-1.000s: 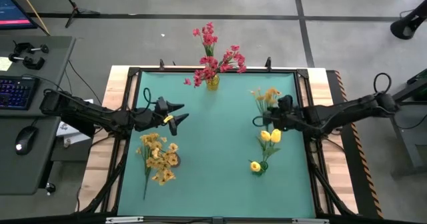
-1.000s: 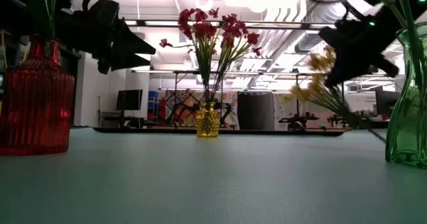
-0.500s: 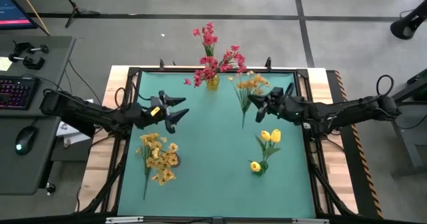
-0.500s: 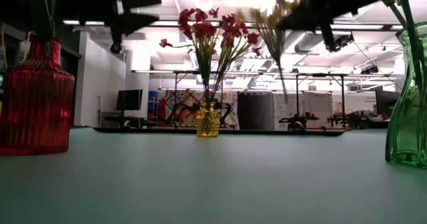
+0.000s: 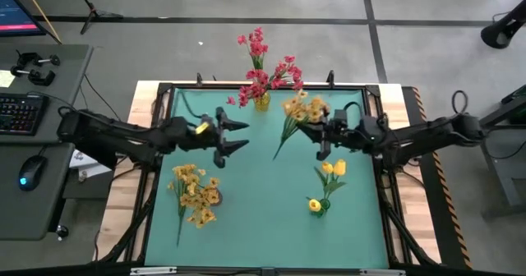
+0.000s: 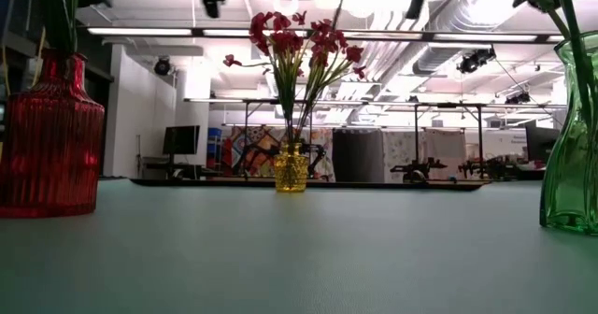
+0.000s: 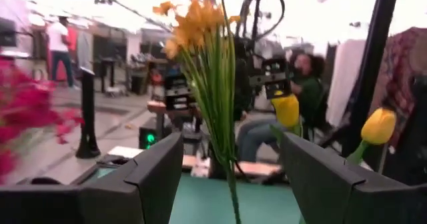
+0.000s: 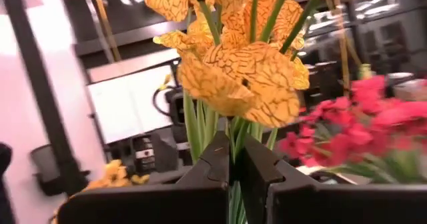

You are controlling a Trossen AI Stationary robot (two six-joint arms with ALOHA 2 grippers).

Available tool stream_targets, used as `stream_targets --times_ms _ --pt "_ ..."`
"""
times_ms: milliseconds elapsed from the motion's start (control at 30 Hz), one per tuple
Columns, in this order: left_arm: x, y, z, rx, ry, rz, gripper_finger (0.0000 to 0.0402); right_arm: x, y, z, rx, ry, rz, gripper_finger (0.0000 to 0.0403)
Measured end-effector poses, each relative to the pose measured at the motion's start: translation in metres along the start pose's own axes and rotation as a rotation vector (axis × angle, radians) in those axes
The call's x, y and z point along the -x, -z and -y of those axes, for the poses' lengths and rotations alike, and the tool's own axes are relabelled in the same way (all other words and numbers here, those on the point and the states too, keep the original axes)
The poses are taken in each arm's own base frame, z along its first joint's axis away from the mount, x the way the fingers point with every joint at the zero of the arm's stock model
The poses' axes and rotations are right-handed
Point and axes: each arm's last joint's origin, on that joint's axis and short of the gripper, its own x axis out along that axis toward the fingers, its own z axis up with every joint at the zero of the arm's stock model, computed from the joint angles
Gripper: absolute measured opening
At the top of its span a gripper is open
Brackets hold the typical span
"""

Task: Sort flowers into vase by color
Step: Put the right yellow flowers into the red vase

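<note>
My right gripper [image 5: 315, 131] is shut on a spray of orange-yellow flowers [image 5: 302, 108] above the table's far middle. My left gripper [image 5: 244, 135] stands open to the left of it, facing the spray. In the left wrist view the spray's stems [image 7: 225, 124] show beyond the gap between the fingers, untouched. More orange-yellow flowers [image 5: 196, 195] stand in the red vase [image 6: 51, 136]. Yellow tulip buds [image 5: 332, 168] stand in the green vase [image 6: 570, 136]. Red-pink flowers [image 5: 265, 69] stand in the small yellow vase [image 6: 291, 169] at the far edge. My right gripper pinches the spray's bundle of green stems [image 8: 233, 134] between its two fingers, just below the blossoms [image 8: 240, 71]. The fingers come about level from the table's right and lie across the stems. The spray is lifted clear, blossoms up, its long stem end [image 5: 278, 153] slanting down toward the left.
The teal mat [image 5: 263, 218] is bare between the vases. A black frame [image 5: 164, 87] rims the table. A desk with a keyboard [image 5: 20, 112] and a mouse stands off the left side. One person sits and another stands in the room beyond.
Both grippers have risen and drawn toward the table's middle. My right gripper has tipped from pointing down to about level and swung the orange-yellow spray upright, away from the green vase. My left gripper has stayed open.
</note>
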Motion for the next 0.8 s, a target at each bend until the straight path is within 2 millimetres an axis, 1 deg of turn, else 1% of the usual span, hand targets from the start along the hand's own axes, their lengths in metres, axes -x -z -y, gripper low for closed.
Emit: stream_targets --times_ms 67,133,300,367,433,533,800 --pt "-0.014 0.002 0.002 -0.011 0.028 -0.027 0.0239 -0.008 0.008 0.000 0.000 -0.013 0.000 0.0000" --pt "-0.027 0.004 0.004 -0.026 0.052 -0.040 0.0239 -0.019 0.011 -0.002 0.007 -0.027 -0.009 0.0000" --pt "-0.056 0.008 0.008 -0.035 0.075 -0.059 0.0239 -0.047 0.006 -0.007 0.054 -0.082 -0.024 0.0000" --pt "-0.064 0.010 0.008 -0.048 0.073 -0.074 0.0239 -0.056 0.005 -0.009 0.080 -0.084 -0.069 0.0000" --pt "-0.069 0.011 0.009 -0.057 0.072 -0.088 0.0239 -0.063 0.003 -0.011 0.100 -0.083 -0.109 0.0000" --pt "-0.073 0.011 0.009 -0.072 0.071 -0.097 0.0239 -0.067 0.001 -0.013 0.104 -0.100 -0.146 0.0000" --pt "-0.074 0.009 0.009 -0.093 0.053 -0.086 0.0239 -0.068 -0.001 -0.024 0.112 -0.139 -0.143 0.0000"
